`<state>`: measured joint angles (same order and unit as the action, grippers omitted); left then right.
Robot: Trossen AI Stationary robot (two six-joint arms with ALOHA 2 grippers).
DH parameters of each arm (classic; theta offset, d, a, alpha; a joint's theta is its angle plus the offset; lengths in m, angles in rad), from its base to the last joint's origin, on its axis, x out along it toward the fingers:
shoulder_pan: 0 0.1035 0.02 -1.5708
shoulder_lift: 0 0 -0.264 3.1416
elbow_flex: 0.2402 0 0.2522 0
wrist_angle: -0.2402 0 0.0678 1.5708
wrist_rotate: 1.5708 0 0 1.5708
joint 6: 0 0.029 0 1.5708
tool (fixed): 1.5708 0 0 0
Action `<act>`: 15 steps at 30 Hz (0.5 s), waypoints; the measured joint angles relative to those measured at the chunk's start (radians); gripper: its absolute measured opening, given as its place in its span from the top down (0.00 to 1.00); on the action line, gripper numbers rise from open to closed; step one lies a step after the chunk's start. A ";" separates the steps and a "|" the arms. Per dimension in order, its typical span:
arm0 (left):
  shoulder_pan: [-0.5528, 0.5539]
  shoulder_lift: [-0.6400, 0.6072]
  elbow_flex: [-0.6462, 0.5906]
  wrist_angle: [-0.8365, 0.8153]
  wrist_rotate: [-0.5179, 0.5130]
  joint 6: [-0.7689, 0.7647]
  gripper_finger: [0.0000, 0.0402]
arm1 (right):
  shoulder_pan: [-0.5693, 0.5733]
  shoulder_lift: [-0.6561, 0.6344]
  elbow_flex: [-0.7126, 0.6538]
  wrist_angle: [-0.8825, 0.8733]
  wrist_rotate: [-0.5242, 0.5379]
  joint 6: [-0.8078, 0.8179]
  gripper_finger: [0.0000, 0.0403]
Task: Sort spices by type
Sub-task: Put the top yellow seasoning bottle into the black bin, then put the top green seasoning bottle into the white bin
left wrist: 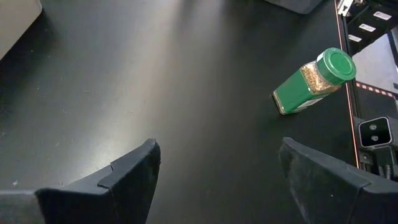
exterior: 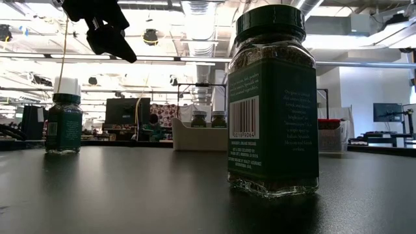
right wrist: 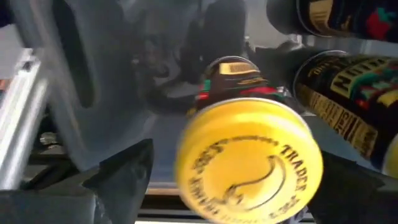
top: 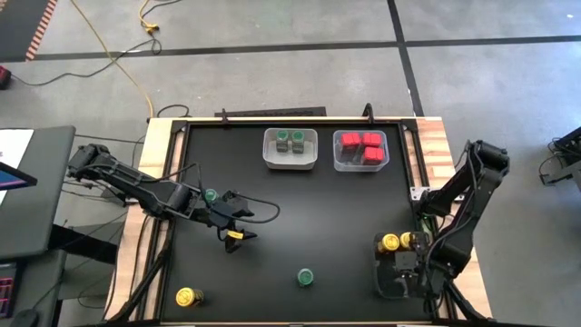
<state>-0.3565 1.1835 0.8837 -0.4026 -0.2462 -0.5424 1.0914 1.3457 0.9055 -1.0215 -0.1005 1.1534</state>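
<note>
The yellow-lidded jar sits in the clear bin, between the right hand's spread, empty fingers. Best lift straight up, clear of the neighbouring jars. Left hand hovers open near a green-lidded jar.

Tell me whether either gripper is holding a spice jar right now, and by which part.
Nothing is held. The left gripper hangs open above the table; the right gripper stands open around a yellow-lidded round jar without closing on it.
</note>
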 joint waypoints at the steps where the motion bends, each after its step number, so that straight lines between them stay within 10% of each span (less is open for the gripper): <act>1: 0.000 0.000 0.000 0.000 0.000 0.000 0.22 | 0.000 0.000 0.011 -0.005 0.000 0.000 0.04; 15: 0.000 0.000 0.000 0.000 0.000 0.000 0.22 | 0.001 0.000 0.261 -0.342 0.000 0.000 0.03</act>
<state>-0.3569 1.1835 0.8836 -0.4023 -0.2462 -0.5426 1.0920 1.3457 1.1664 -1.3640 -0.1005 1.1533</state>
